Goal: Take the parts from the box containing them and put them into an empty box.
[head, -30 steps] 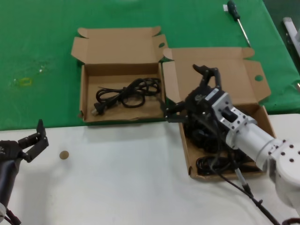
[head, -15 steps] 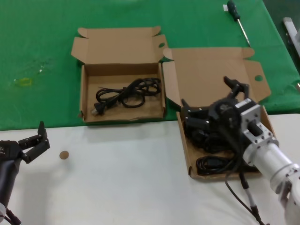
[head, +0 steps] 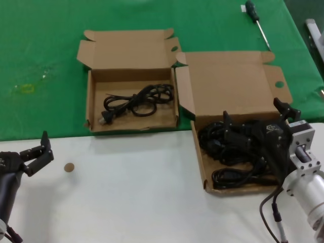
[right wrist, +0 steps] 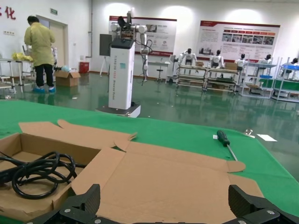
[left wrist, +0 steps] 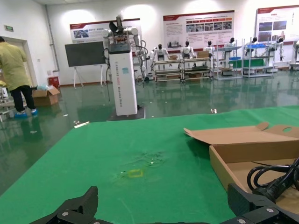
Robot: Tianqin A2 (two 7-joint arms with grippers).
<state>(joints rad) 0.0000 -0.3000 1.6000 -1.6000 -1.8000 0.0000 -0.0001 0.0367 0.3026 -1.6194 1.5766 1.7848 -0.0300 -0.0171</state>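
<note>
On the far left of the work area sits the smaller shallow brown cardboard box [head: 132,104], lid folded back onto the green cloth [head: 50,45]. One bundle of thin black power cord [head: 135,99] already lies inside it, its moulded plug toward the box's left wall, so by the look of things at least one transfer is done.

To the right, the larger shallow brown cardboard box [head: 234,152] straddles the edge of the cloth and the white table [head: 126,192]. A tangle of black cords [head: 230,147] remains heaped in its tray, with a separate coil [head: 233,177] at the near end; how many bundles that makes I cannot tell, but clearly more than one is left.

The right gripper [head: 255,124] hangs over the right side of the larger box, just above the heap, its black fingers spread wide and holding nothing. I judge it is not yet lined up for the next pick, nor gripping.

The left gripper [head: 35,152] waits over the white table at the near left, well apart from both boxes, fingers parted and empty.

A black-handled screwdriver [head: 255,19] lies on the cloth at the far right, and a small brown disc [head: 69,167] rests on the table near the left gripper.
</note>
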